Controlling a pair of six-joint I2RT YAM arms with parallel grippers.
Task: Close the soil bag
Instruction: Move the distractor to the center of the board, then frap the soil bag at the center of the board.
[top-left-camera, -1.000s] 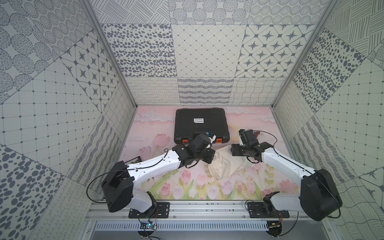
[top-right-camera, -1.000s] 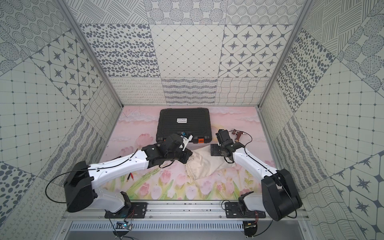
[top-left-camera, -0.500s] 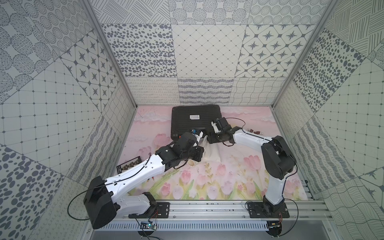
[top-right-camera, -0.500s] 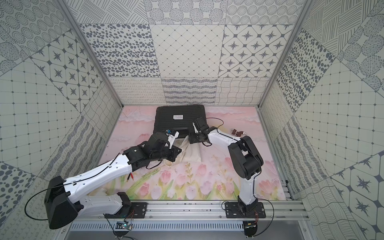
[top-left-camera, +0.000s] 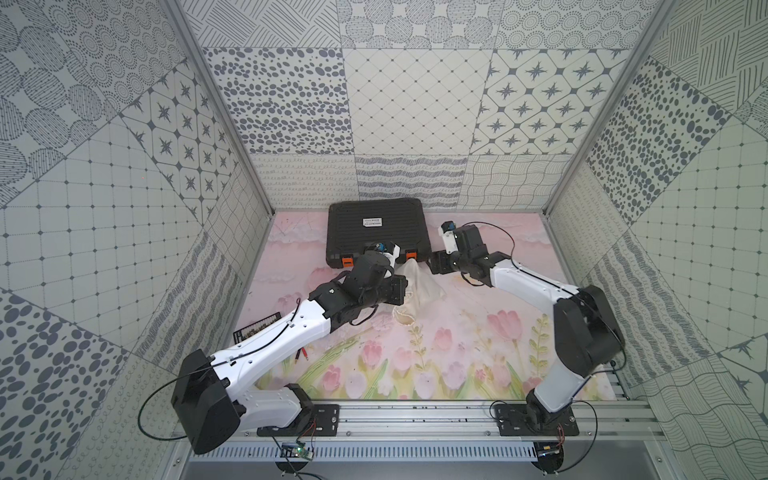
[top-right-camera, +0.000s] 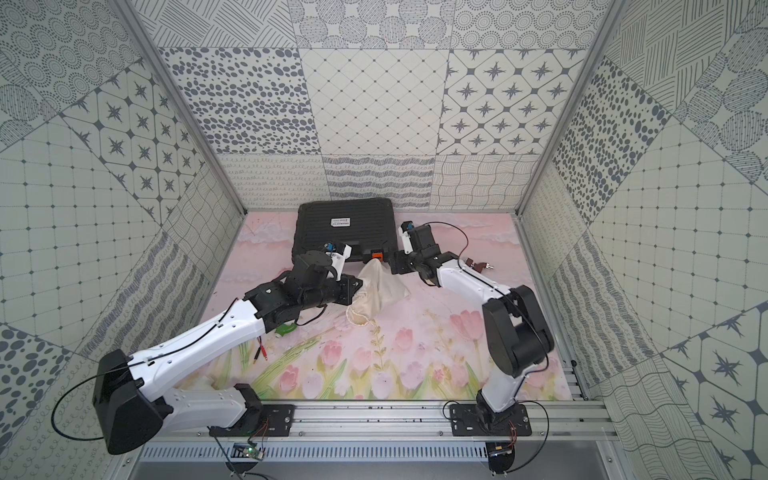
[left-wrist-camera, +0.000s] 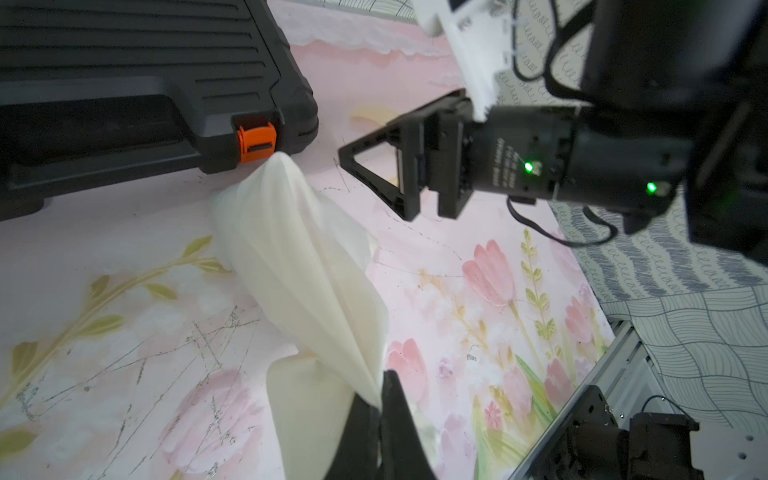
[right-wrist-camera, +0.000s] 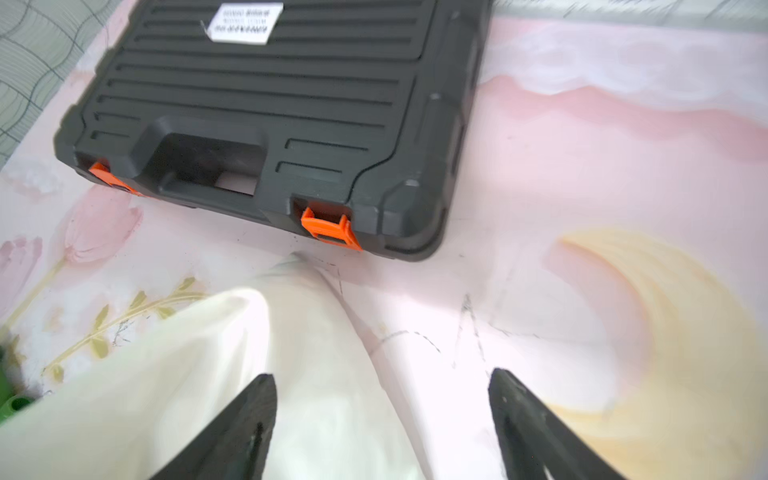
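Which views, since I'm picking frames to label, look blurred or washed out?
Right wrist: motion-blurred, bag blown out white, case soft. Left wrist: bag crisp, left fingers dark, unfocused. Both top views: sharp, evenly lit.

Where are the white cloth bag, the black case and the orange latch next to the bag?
soil bag (top-left-camera: 420, 286): in a top view, on its wrinkled cloth middle.
black case (top-left-camera: 353, 232): in a top view, on its ribbed lid.
orange latch (left-wrist-camera: 256, 141): in the left wrist view, on its front face.
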